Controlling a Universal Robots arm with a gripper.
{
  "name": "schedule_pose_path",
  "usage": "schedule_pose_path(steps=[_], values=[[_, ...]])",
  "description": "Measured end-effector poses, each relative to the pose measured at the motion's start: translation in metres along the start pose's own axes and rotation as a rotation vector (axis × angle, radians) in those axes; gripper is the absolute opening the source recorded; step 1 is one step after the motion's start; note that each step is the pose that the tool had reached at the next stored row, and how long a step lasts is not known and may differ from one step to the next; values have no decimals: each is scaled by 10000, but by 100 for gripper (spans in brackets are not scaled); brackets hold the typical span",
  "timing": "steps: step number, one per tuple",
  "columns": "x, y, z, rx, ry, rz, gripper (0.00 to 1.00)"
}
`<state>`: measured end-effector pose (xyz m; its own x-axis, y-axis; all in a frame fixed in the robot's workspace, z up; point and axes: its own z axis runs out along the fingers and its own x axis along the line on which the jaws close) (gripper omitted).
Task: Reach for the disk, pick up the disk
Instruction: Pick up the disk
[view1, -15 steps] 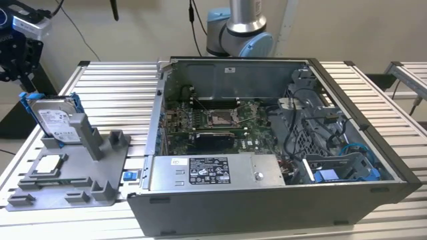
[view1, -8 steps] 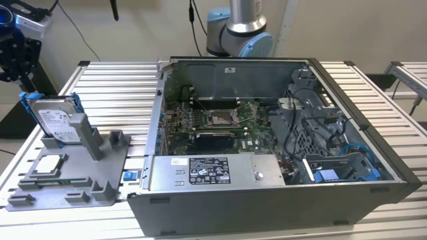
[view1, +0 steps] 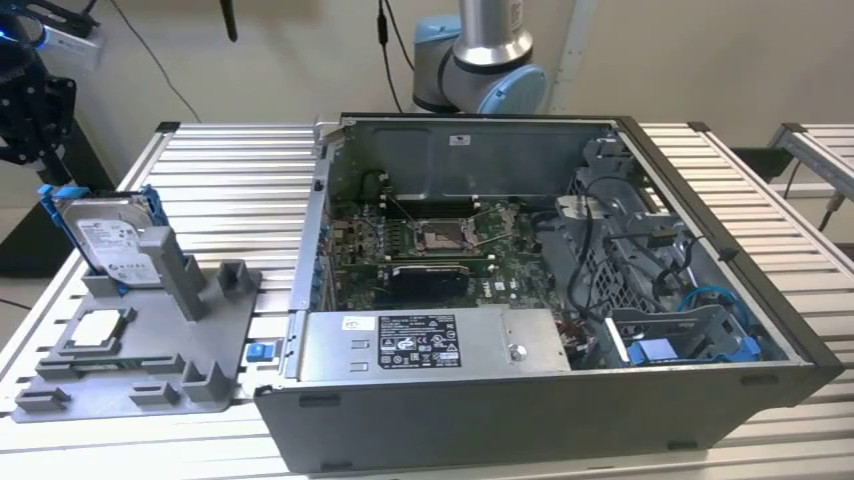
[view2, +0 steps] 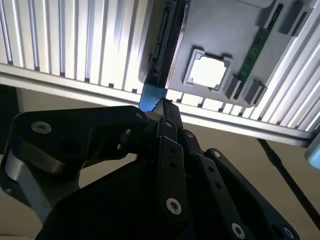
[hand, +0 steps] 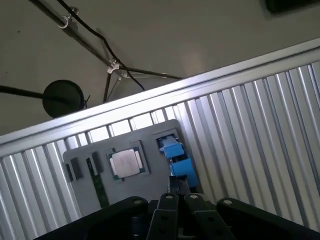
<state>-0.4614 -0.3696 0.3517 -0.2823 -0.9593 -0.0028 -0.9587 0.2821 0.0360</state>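
Note:
The disk (view1: 110, 240) is a silver-grey drive with a white label in a blue bracket. It stands upright in a slot of the grey fixture (view1: 200, 330) at the exterior view's left. My black gripper (view1: 47, 178) hangs over its upper left corner. In both wrist views the disk shows edge-on (view2: 162, 45) (hand: 175, 152). There the gripper (view2: 161, 106) (hand: 178, 184) is drawn together at the end of the blue bracket and appears shut on that edge. The disk is seated in the fixture.
A square silver chip (view1: 96, 328) (view2: 209, 71) (hand: 127, 162) lies in the fixture beside the disk. An open computer case (view1: 534, 300) takes up the middle and right of the ribbed metal table (view1: 227, 180). The arm's base (view1: 481, 60) stands behind it.

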Motion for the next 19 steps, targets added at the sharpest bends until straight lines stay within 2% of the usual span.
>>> schedule_pose_path(steps=[8,19], values=[[0,-1,14,50,35,-1422,0],[0,0,14,51,37,-1463,0]])
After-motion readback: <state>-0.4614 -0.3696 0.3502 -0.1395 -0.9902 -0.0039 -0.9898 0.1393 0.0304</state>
